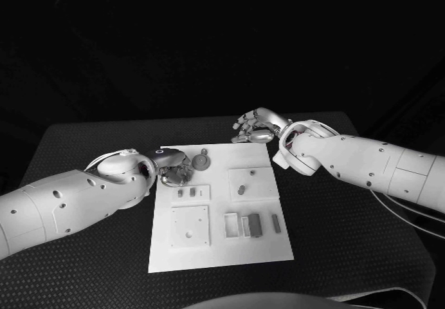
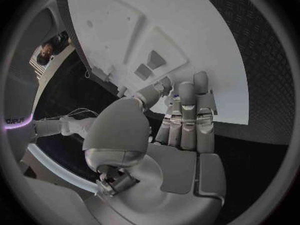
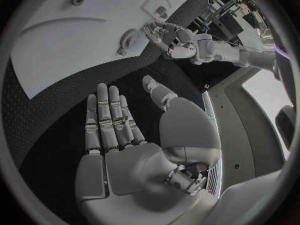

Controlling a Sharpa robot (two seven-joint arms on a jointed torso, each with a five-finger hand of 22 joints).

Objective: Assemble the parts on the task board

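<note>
- Down at the near-left corner of the far end of the task board (image 1: 220,254), the left hand (image 1: 172,168) rests with its fingers curled toward the board's surface; whether it has hold of anything I cannot tell.
- From the left wrist view, that hand's fingers (image 2: 187,120) lie side by side and reach over the board's edge (image 2: 206,50), next to a raised white plate carrying two small grey parts (image 2: 150,65).
- Just beside the left hand, toward the board's middle, a round grey gear-like part (image 1: 202,159) lies on the board; the right wrist view shows the same part (image 3: 128,37) close to the left hand's fingertips (image 3: 153,31).
- Over on the other side, the right hand (image 1: 257,126) hovers off the board's far right corner, above the black table (image 1: 371,244), fingers apart and slack, holding nothing.
- Its own wrist view shows the palm flat and the fingers (image 3: 109,117) straight over the dark mat.
- Nearer the robot, the board carries square white plates (image 1: 189,225) and a cluster of grey block parts (image 1: 252,224).
</note>
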